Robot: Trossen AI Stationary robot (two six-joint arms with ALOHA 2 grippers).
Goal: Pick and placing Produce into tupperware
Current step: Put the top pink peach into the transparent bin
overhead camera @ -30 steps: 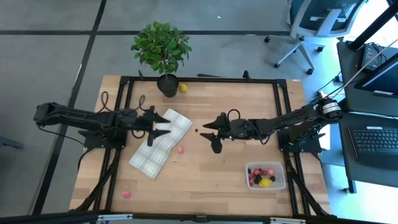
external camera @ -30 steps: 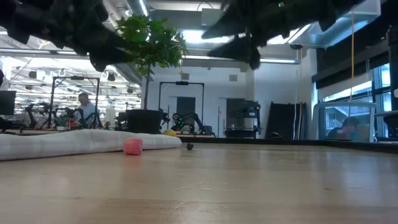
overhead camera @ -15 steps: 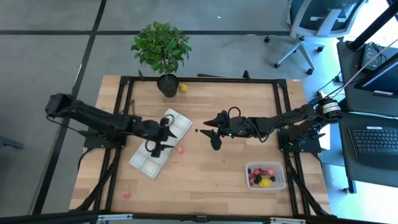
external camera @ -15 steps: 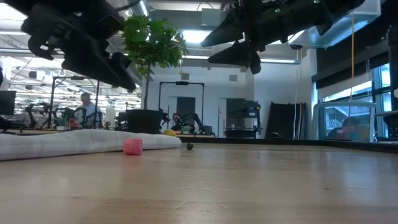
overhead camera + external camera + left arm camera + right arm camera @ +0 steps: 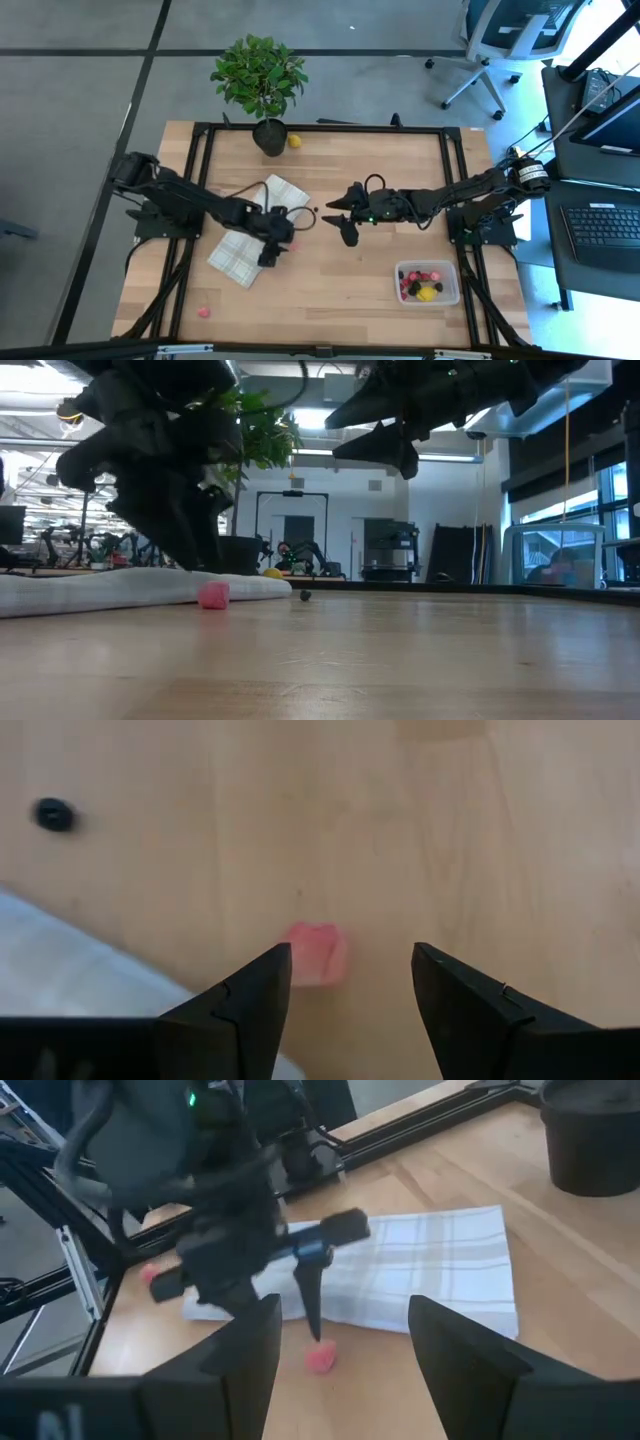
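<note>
A pink produce piece [image 5: 315, 952] lies on the wooden table just off the plaid cloth's [image 5: 238, 258] edge. My left gripper [image 5: 350, 955] hangs open just above it, pointing steeply down, a finger on either side and touching nothing. In the low view the piece [image 5: 213, 595] rests on the wood below the gripper [image 5: 195, 550]. My right gripper [image 5: 345, 225] waits open in the air at mid-table. The clear tupperware [image 5: 428, 283] sits near the right front corner with several produce pieces inside. A dark berry [image 5: 53, 814] lies a little beyond the pink piece.
A potted plant [image 5: 258, 80] stands at the far edge with a yellow piece [image 5: 294, 141] beside its pot. Another pink piece [image 5: 203, 311] lies near the front left. Black frame rails [image 5: 200, 180] run along the table's sides. Bare wood lies between the cloth and the tub.
My left gripper has swept from the table's left across the cloth toward the right and the near edge, sinking and tipping from nearly level to steeply downward, until it stands over the pink piece. The produce and the cloth have kept their places.
</note>
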